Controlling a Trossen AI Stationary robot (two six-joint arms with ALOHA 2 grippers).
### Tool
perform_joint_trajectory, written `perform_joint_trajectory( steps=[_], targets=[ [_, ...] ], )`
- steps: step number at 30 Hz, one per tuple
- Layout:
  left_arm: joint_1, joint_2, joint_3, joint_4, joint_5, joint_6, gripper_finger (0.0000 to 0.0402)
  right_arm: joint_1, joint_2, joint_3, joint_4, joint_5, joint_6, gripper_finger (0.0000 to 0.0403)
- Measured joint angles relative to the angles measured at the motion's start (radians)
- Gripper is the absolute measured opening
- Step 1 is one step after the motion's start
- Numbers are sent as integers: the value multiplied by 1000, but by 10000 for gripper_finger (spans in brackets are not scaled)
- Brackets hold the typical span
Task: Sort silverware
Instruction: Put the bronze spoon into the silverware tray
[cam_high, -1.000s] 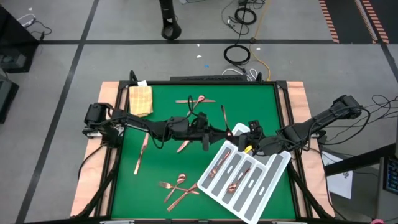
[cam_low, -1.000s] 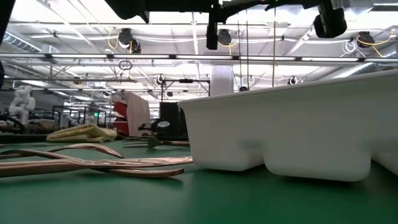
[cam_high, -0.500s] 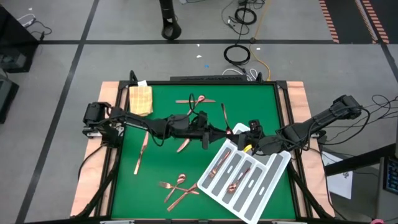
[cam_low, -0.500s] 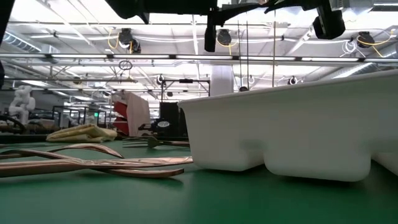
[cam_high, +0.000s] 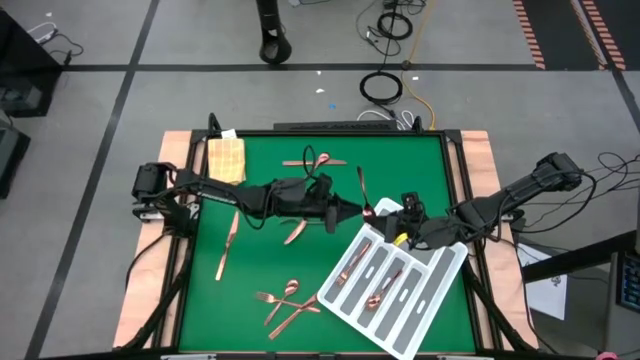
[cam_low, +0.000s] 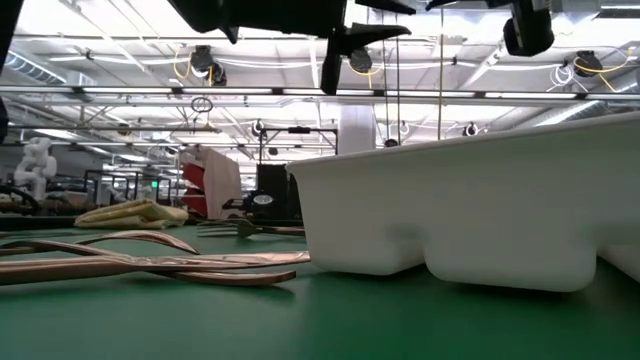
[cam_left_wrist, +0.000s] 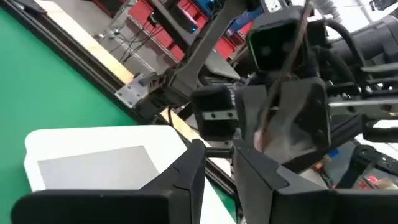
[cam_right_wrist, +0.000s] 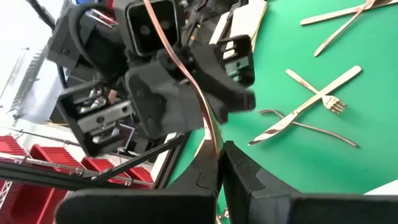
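From above, a green mat covers the table, set on a grey floor with cables. The left gripper and right gripper meet above the white tray's upper corner. Silverware lies scattered on the mat, and some pieces sit in the tray's slots; a yellow cloth rests at the far left corner.

At table height, copper pieces lie beside the tray wall, with a lit workshop hall behind.

The left wrist view shows its fingers parted, nothing visibly between them.

The right wrist view shows its fingers clenched on a thin copper utensil.
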Motion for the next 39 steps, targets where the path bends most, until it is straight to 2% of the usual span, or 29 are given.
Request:
perform_joint_trajectory(
  steps=[15,21,27,39],
  targets=[
    [14,-8,1,60,114,-2,86,0,-38,-1,13,51,-51,0],
    [13,-8,1,63,114,-3,86,-1,-84,-1,15,60,-101,0],
    [16,-8,1,126,100,-2,86,-1,-72,-1,14,57,-108,0],
    [19,-8,1,140,84,-3,86,-3,-57,-1,28,51,-113,0]
  ],
)
